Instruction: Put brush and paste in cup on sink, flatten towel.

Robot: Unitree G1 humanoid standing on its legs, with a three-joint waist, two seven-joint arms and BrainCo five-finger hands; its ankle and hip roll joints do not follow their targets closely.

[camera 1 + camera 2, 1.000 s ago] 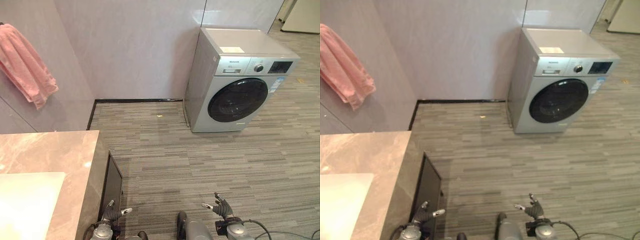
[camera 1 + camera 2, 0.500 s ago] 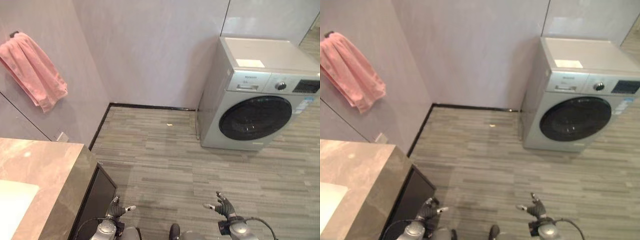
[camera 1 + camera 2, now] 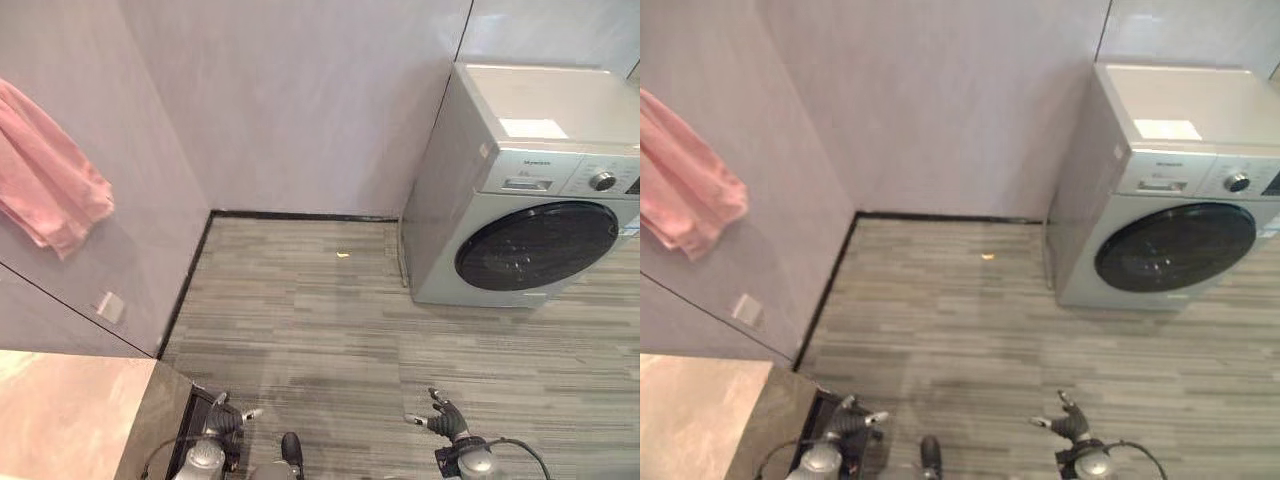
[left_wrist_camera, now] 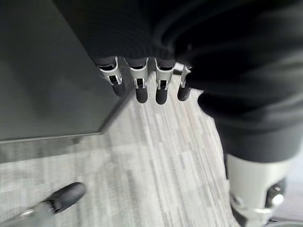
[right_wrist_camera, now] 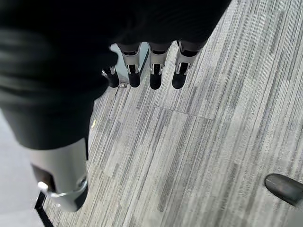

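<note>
Left of the grey front-loading washing machine [image 3: 520, 215], with left hand [image 3: 222, 420] and right hand [image 3: 440, 420] loose and empty, we should approach the crumpled pink towel [image 3: 45, 185] squarely.

A grey striped floor [image 3: 320, 330] carries a washing machine [image 3: 530, 190] beside the wall

a silver washing machine [image 3: 520, 210] stands on the grey striped floor [image 3: 330, 330] against the pale wall [image 3: 300, 100].

— Any writing you can make out?
— Nothing legible. The washing machine [image 3: 530, 190] has a panel with small print and a white label on its lid, both too small to read.
</note>
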